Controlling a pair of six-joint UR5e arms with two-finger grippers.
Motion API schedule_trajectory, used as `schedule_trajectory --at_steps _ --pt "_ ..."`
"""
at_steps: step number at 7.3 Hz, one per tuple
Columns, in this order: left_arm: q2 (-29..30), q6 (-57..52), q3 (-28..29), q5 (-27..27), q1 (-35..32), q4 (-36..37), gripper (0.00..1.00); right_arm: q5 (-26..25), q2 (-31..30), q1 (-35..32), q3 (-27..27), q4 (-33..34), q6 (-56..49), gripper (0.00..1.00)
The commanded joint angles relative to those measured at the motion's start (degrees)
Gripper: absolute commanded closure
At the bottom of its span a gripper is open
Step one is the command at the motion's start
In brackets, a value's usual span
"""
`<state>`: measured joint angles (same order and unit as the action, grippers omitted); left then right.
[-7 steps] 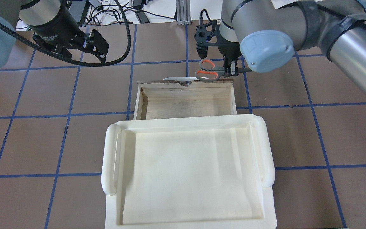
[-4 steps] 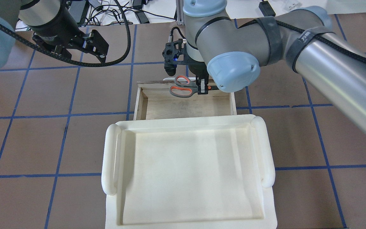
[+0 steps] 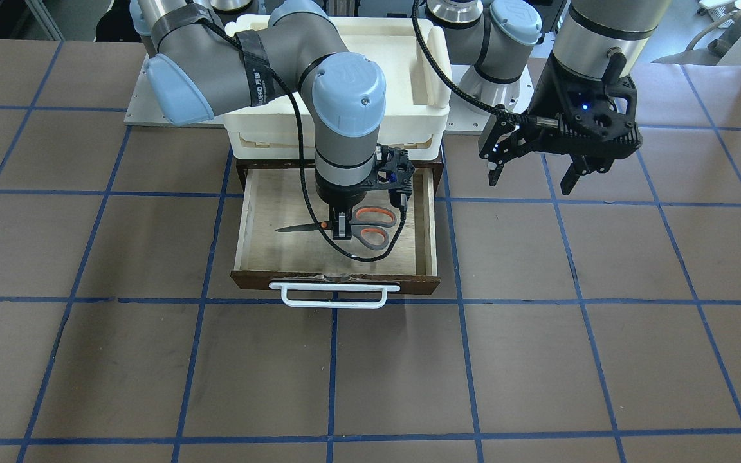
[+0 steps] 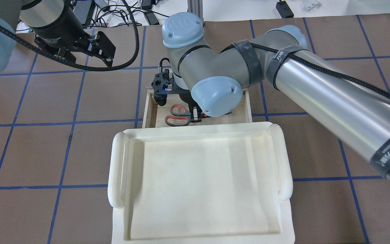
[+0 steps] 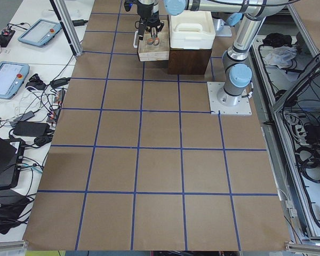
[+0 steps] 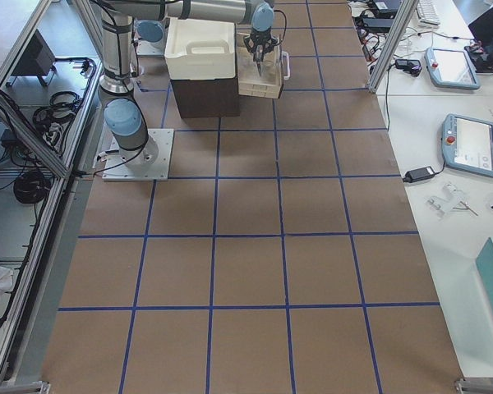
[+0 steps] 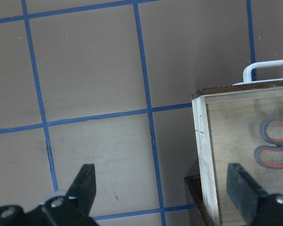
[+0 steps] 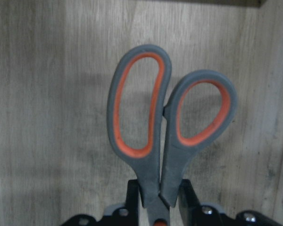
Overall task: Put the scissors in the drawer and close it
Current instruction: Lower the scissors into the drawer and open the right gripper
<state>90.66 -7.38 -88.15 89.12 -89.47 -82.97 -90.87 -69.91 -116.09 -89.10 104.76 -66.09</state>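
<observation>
The scissors [image 3: 370, 233], grey handles with orange-red inner loops, lie level inside the open wooden drawer [image 3: 431, 218], blades pointing to the robot's right. My right gripper [image 3: 342, 229] is shut on the scissors near the pivot, low over the drawer floor; I cannot tell if they touch it. In the overhead view the scissors [image 4: 177, 115] and right gripper [image 4: 196, 115] show under the arm. The right wrist view shows the handles [image 8: 165, 127] over the plywood. My left gripper [image 3: 531, 177] is open and empty, hovering off the drawer's side; its wrist view shows the drawer [image 7: 203, 141].
A white plastic tray [image 4: 117, 169] sits on top of the dark cabinet behind the drawer. The drawer's white bar handle [image 3: 335, 296] sticks out at its front. Brown table with blue grid lines lies all around.
My right arm has carried the scissors from beyond the drawer's front panel toward the robot and down into the drawer. The left arm has not moved.
</observation>
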Motion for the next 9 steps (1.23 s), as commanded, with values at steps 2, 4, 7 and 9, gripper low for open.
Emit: schedule_trajectory --at_steps 2,4,7,9 --pt "-0.04 0.00 0.00 0.00 0.00 0.00 0.00 -0.10 0.74 -0.28 -0.02 -0.09 0.34 0.83" --pt "0.04 0.00 0.00 0.00 0.00 0.00 0.00 -0.27 0.48 -0.19 0.06 0.70 0.26 0.06" --pt "-0.22 0.00 0.00 0.09 0.00 0.00 0.00 -0.19 -1.62 1.47 0.85 3.14 4.79 0.01" --pt "-0.13 0.00 0.00 0.00 0.00 0.00 0.00 -0.10 -5.31 6.20 1.73 4.04 24.86 0.00"
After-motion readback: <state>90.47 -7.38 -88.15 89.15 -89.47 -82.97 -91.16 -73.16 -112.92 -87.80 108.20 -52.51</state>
